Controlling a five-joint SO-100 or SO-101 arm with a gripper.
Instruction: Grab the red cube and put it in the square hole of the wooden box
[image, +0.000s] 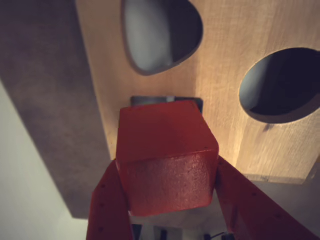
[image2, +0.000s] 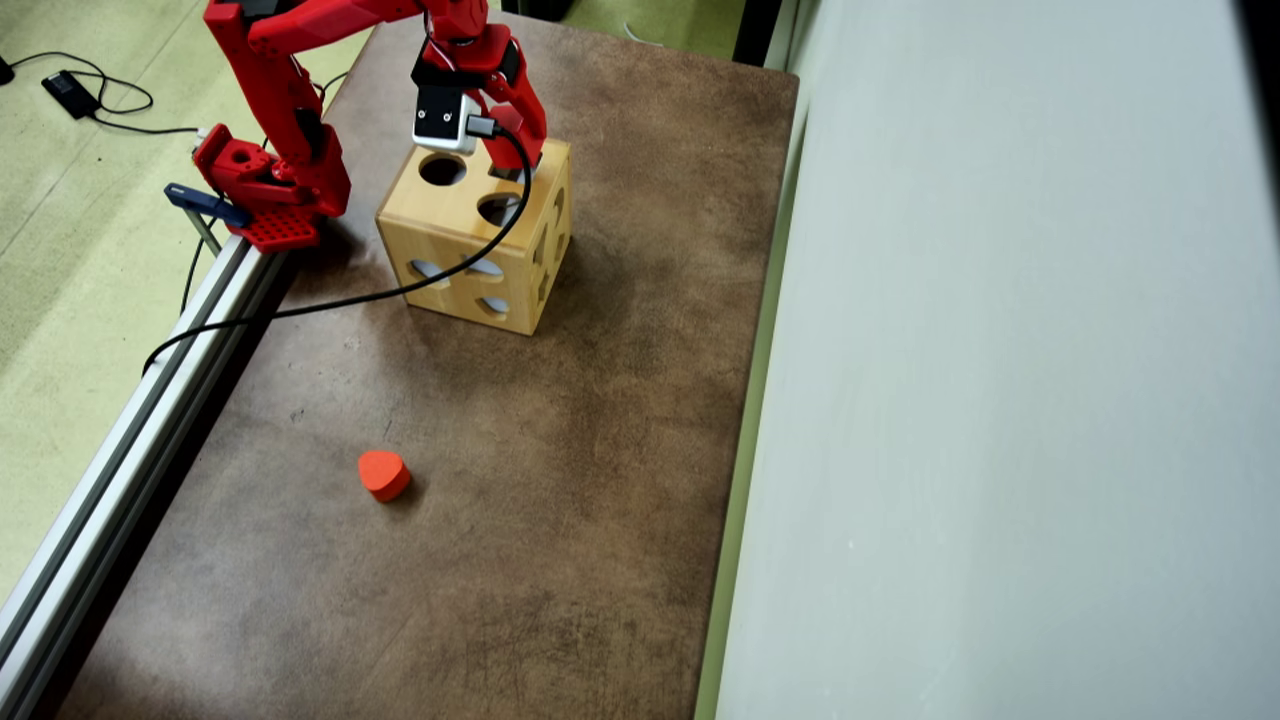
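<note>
In the wrist view my gripper (image: 167, 172) is shut on the red cube (image: 167, 155), one red finger against each side of it. The cube hangs just over the top face of the wooden box (image: 220, 115), right above a dark square hole (image: 150, 100) whose far edge alone peeks out behind the cube. An oval cutout (image: 160, 32) and a round cutout (image: 282, 85) lie further along that face. From overhead, the wooden box (image2: 450, 235) stands on the brown mat, and my gripper (image2: 515, 160) is over its top right part; the cube is hidden there.
An orange-red heart-shaped block (image2: 384, 473) lies on the brown mat (image2: 560, 480) well in front of the box. The arm's red base (image2: 265, 190) is clamped to a metal rail (image2: 130, 420) on the left. A black cable (image2: 400, 285) drapes over the box. A pale wall (image2: 1000, 400) bounds the right.
</note>
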